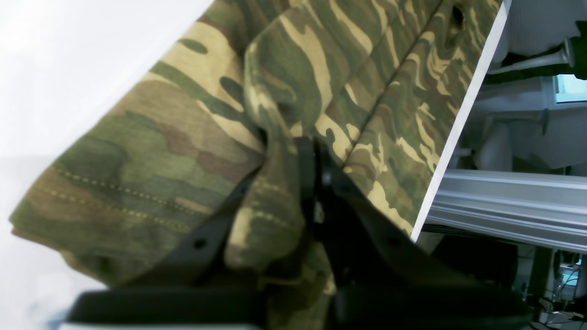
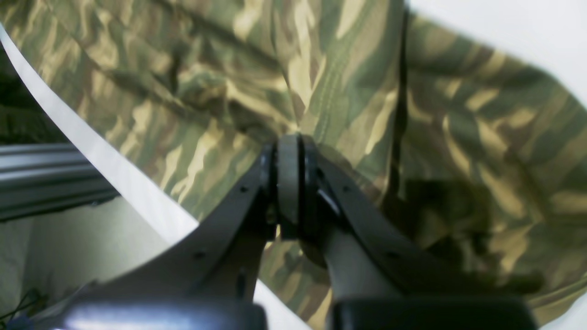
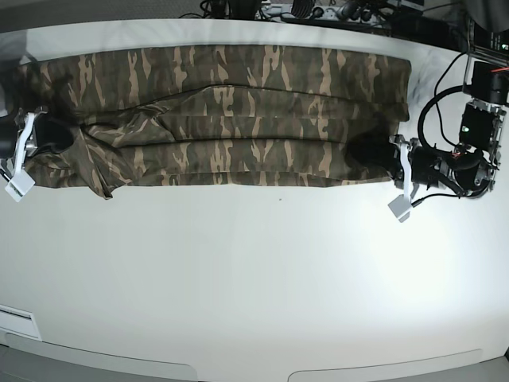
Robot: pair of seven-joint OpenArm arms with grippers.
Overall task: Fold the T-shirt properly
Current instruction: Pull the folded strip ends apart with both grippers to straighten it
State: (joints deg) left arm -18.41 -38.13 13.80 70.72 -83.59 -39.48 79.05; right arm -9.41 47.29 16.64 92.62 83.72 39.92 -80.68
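White table (image 3: 254,294) carries the camouflage-print cloth T-shirt (image 3: 238,119), spread lengthwise. Left gripper (image 1: 314,151) and right gripper (image 2: 289,151) jaws each clench its fabric.

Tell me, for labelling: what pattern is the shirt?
Olive, brown and tan camouflage cloth T-shirt; clearest in base view.

both arms low, left gripper (image 1: 314,151) and right gripper (image 2: 289,151) clamped closed

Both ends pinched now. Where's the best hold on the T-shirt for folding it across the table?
Probably the two short ends of the T-shirt, approached from outside: it lies as a long band, and the left gripper and right gripper already pinch there.
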